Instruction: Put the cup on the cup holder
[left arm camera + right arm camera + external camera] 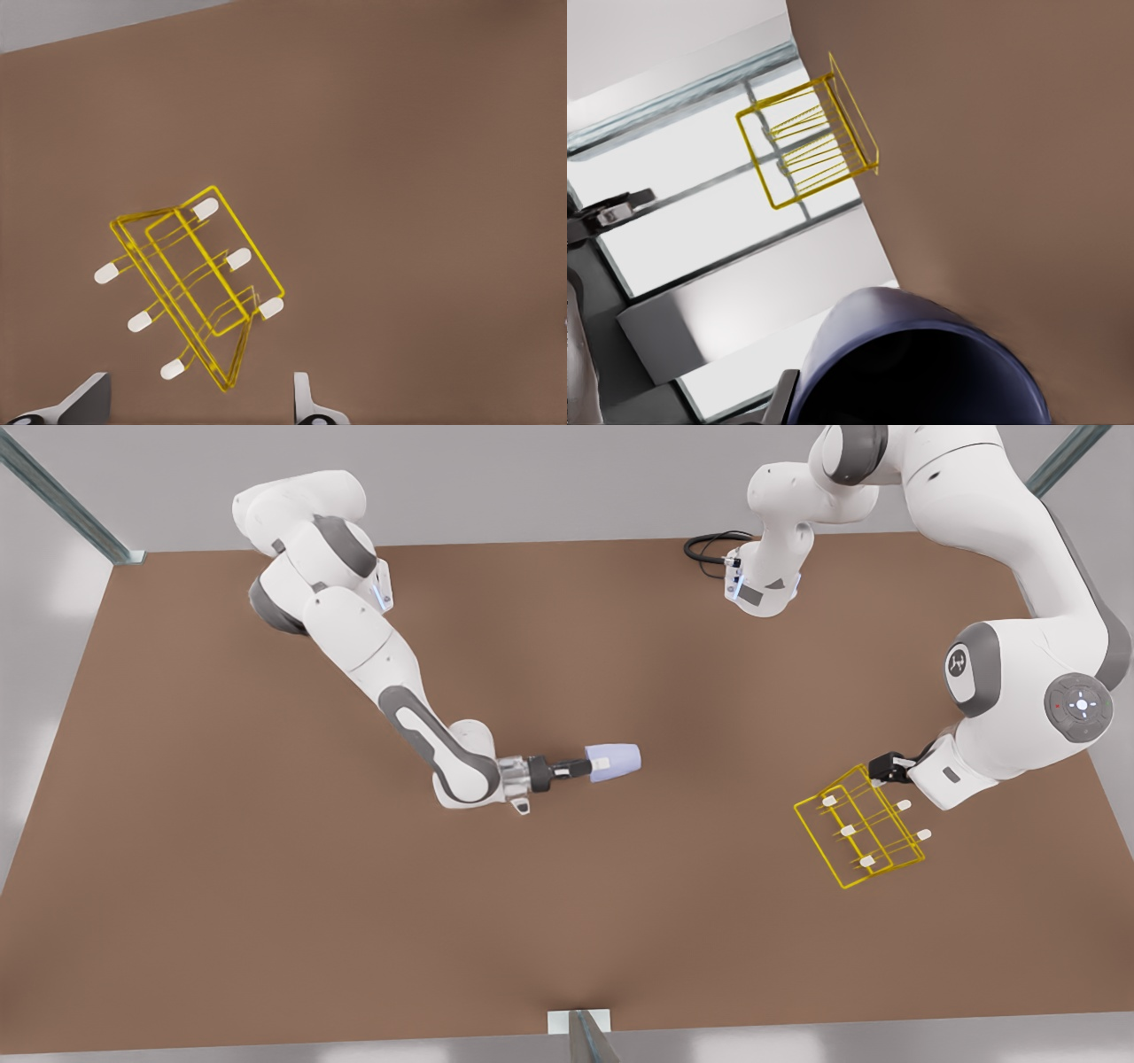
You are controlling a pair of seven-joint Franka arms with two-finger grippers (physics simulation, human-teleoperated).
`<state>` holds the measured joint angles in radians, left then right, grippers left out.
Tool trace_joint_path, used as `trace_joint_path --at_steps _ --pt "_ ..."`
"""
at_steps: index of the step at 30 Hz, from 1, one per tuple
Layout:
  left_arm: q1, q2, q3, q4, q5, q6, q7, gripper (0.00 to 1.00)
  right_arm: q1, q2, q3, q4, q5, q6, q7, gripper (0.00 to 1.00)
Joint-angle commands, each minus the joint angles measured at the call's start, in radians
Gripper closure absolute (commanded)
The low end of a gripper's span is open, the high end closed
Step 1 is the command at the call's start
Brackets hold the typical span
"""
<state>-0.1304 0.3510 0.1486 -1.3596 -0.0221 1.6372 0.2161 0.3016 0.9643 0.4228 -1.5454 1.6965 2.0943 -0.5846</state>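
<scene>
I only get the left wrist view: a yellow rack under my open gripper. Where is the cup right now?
Observer: The right gripper is shut on the cup, out over the table toward the front view's left, well apart from the cup holder. Your left gripper sits at the cup holder's corner.
Operator: Is the cup upright?
Observer: No, it lies sideways, mouth toward the right gripper, base pointing at the cup holder.
</scene>
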Motion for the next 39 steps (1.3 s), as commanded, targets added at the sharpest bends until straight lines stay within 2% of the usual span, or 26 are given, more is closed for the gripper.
trace_joint_path --at_steps 1,8,9,17,20,21,24,27,35,39 --pt "0.000 -0.001 0.000 0.000 0.001 0.003 0.000 0.00 0.025 0.020 0.011 0.030 0.077 0.055 -0.231 0.79" --pt "0.000 0.006 0.000 0.000 0.001 0.009 0.000 0.00 0.073 0.034 0.005 0.042 0.114 0.095 -0.233 0.79" --pt "0.000 0.006 0.000 0.000 0.001 0.009 0.000 0.00 0.074 0.036 0.005 0.042 0.114 0.150 -0.233 0.79" --pt "0.000 0.013 0.000 0.000 0.001 0.010 0.000 0.00 0.106 0.120 0.008 0.111 0.115 0.173 -0.233 0.79" --pt "0.000 0.013 0.000 0.000 0.001 0.012 0.000 0.00 0.105 0.122 0.008 0.111 0.115 0.173 -0.233 0.66" --pt "0.000 0.013 0.000 0.000 0.001 0.010 0.000 0.00 0.105 0.122 0.008 0.111 0.115 0.173 -0.233 0.54" --pt "0.000 0.013 0.000 0.000 0.001 0.010 0.000 0.00 0.105 0.120 0.008 0.111 0.115 0.174 -0.233 0.45" --pt "0.000 0.011 0.000 0.000 0.001 0.009 0.000 0.00 0.093 0.103 0.005 0.103 0.104 0.173 -0.233 0.29" --pt "-0.003 0.010 0.000 0.000 -0.001 0.000 -0.011 0.00 0.051 0.051 -0.018 0.002 0.103 0.153 -0.294 0.28" --pt "-0.005 0.006 0.000 0.000 -0.001 -0.003 -0.017 0.00 0.027 0.031 -0.041 -0.028 0.101 0.082 -0.301 0.28"
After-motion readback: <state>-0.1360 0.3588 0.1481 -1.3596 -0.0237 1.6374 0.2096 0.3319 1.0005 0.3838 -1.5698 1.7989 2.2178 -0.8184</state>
